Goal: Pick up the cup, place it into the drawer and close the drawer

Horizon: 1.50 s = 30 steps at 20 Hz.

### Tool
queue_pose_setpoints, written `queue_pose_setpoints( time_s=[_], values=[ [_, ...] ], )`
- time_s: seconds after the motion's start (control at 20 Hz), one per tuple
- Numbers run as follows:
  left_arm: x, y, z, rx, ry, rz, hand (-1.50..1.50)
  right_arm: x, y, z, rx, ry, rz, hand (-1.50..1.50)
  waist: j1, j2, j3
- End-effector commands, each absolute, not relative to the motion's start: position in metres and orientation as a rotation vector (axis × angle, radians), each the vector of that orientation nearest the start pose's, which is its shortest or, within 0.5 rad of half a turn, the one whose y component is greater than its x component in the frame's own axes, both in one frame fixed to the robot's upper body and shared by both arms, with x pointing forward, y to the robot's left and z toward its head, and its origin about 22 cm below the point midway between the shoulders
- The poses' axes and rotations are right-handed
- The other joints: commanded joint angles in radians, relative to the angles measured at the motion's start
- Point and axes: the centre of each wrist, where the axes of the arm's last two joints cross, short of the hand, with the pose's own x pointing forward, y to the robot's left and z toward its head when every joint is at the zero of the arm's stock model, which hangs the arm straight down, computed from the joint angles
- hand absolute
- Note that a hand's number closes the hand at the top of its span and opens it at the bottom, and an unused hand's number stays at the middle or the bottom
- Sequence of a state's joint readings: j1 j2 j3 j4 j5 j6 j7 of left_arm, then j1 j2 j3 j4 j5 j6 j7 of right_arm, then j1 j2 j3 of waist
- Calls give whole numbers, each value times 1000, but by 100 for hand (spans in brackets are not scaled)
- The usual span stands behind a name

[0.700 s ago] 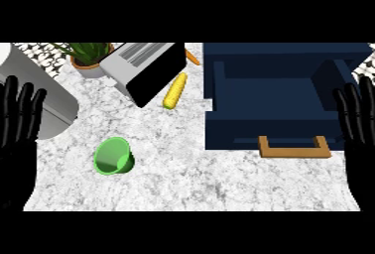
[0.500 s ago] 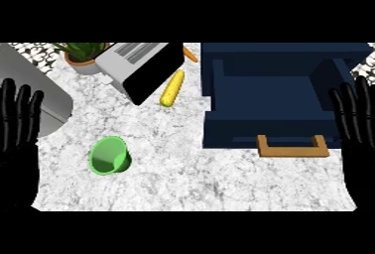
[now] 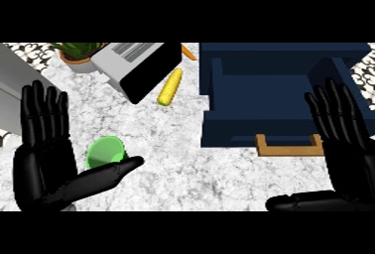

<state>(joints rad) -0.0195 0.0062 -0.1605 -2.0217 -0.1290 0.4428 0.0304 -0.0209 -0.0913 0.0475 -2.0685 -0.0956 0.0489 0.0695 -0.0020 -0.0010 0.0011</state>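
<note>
Green cup (image 3: 107,151) by flat L hand (image 3: 44,167), maybe touching thumb; drawer (image 3: 242,135) out.

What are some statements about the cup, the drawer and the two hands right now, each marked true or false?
1. The green cup sits on the counter, outside the drawer. True.
2. The blue drawer is shut. False: it stands open, with its wooden handle toward the robot.
3. The left hand is open, with its thumb close to the cup. True.
4. The right hand holds the cup. False: it is open and holds nothing, at the view's right edge by the drawer.
5. The yellow corn cob lies inside the drawer. False: it lies on the counter, left of the drawer.
</note>
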Motion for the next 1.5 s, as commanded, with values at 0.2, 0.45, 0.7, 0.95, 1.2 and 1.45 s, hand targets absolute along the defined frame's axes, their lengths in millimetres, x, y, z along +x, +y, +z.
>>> queue_pose_setpoints(
  time_s=[0.2, 0.45, 0.7, 0.95, 1.2, 1.45],
  values=[
    [224, 190, 98, 225, -2004, 317, -150, 228, -233, 127, 136, -1999, 123, -150, 2, 1, -1],
    [228, 182, 121, 227, -1970, 306, -150, 226, -227, 115, 146, -1999, 124, -150, 1, 0, -1],
    [222, 188, 92, 259, -1957, 327, -150, 212, -215, 124, 150, -1995, 96, -150, 2, 0, -1],
    [224, 189, 83, 283, -1918, 357, -150, 240, -218, 130, 117, -2016, 115, -150, 5, 1, -1],
    [217, 187, 45, 310, -1861, 364, -150, 218, -225, 123, 138, -2010, 115, -150, 2, 0, -1],
    [197, 203, 43, 319, -1820, 393, -150, 228, -247, 123, 123, -2020, 107, -150, 5, 0, -1]
  ],
)
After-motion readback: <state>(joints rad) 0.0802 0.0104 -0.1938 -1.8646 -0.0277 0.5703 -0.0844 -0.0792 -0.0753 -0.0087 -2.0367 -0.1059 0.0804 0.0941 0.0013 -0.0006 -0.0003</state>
